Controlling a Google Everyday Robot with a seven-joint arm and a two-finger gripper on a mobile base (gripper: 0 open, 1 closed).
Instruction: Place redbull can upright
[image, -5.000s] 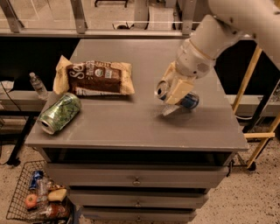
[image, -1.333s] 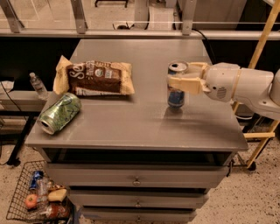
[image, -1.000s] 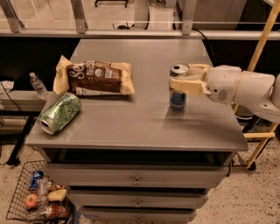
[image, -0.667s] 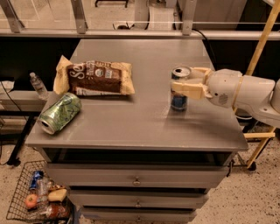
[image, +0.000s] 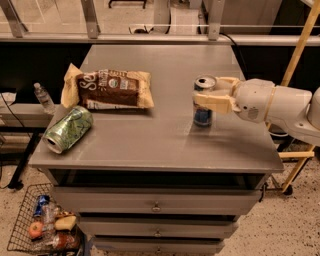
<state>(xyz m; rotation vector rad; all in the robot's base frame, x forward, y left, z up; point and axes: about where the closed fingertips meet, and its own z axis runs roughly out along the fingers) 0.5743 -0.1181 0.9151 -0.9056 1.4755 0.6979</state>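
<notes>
The redbull can, slim, blue and silver with a silver top, stands upright on the grey table right of centre. My gripper reaches in from the right at the can's upper half. One cream finger crosses in front of the can and the other lies behind its rim, and the fingers are opening to let go of it. The white arm stretches off to the right edge of the view.
A brown snack bag lies at the back left. A wider green patterned can lies on its side near the front left edge. Drawers sit below the top. A wire basket with items and a plastic bottle are on the left.
Five seconds ago the can was held tilted above the table. Since 1.3 s ago it stands upright in the same place, with the gripper still around it and hardly moving.
</notes>
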